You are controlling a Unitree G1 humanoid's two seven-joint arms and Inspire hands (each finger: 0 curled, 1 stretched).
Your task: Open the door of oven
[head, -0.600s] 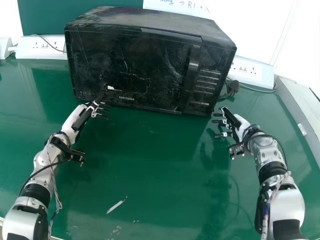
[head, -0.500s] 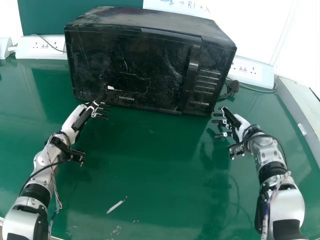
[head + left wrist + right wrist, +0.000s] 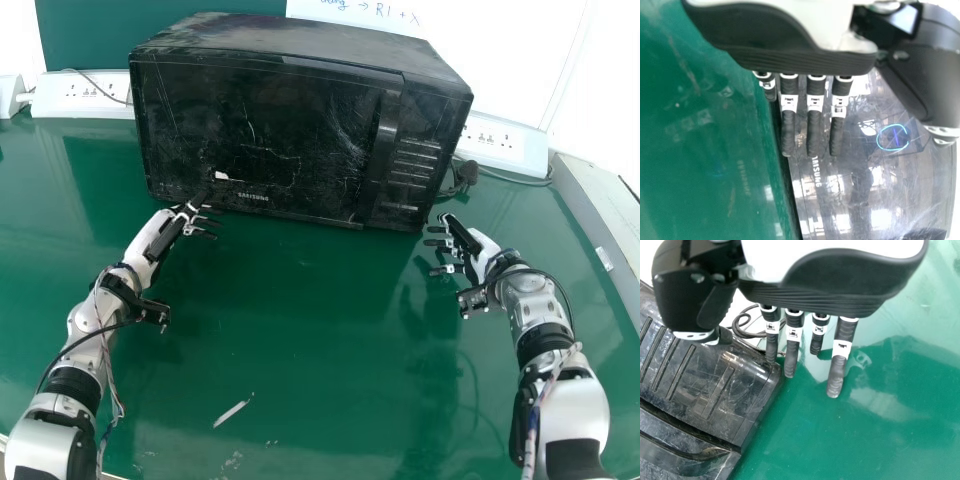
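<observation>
With twelve straight ahead of the robot, your right hand is at one o'clock, its straight fingers slightly spread, near the oven. Your left hand is at eleven, fingers also straight, with small gaps, by the shut door. The oven stands at twelve, its front facing about six, its long axis nine to three, the three o'clock end slightly nearer.

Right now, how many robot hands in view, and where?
2. Left robot hand by the lower left of the oven's front; right robot hand beside its lower right corner, over the table.
</observation>
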